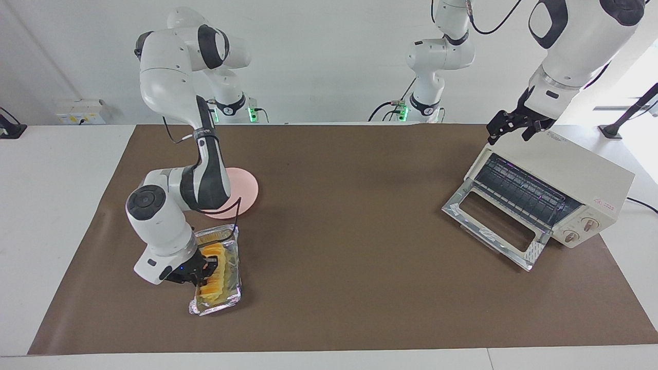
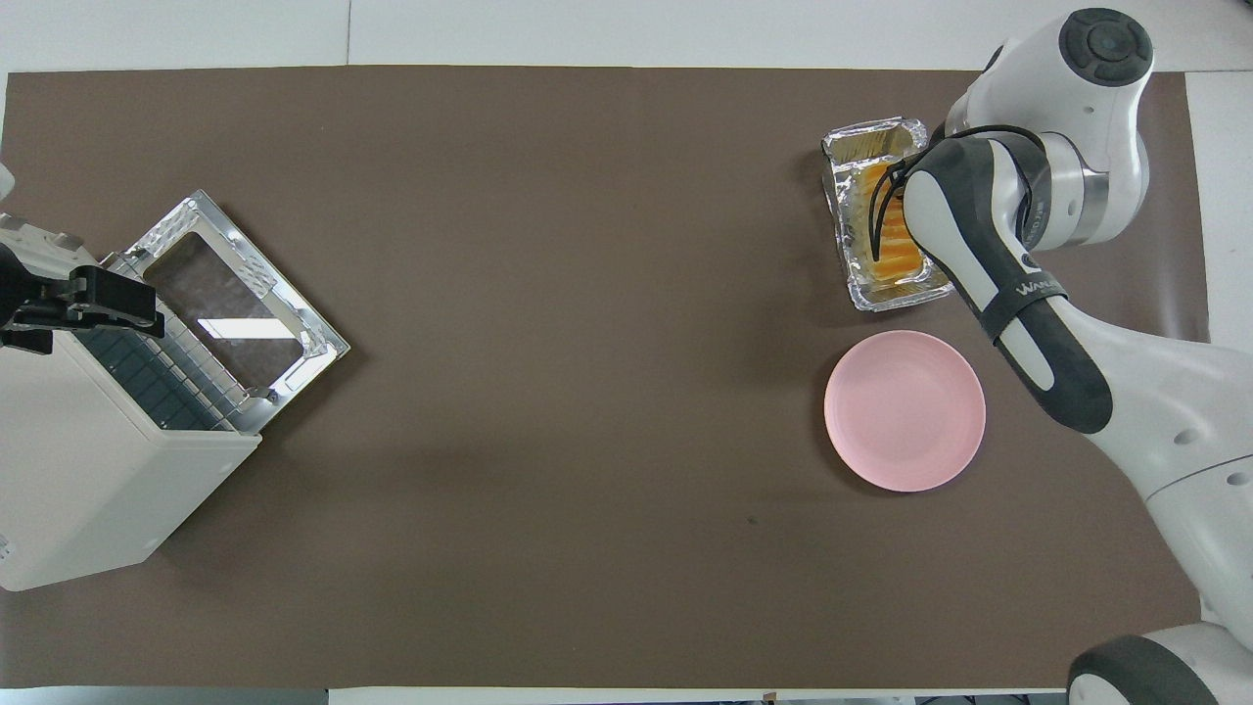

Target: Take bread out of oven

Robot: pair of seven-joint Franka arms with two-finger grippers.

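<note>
Bright, even room light falls from above; shadows on the bench [image 1: 360, 246] are soft. Daylight glares at one upper corner. The oven door [image 2: 235, 313] glass reflects a white patch.

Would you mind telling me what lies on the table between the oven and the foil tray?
Nothing: only bare brown mat lies between the oven and the foil tray, as the overhead view shows most plainly.

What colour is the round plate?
Pink: the plate shows best in the overhead view.
</note>
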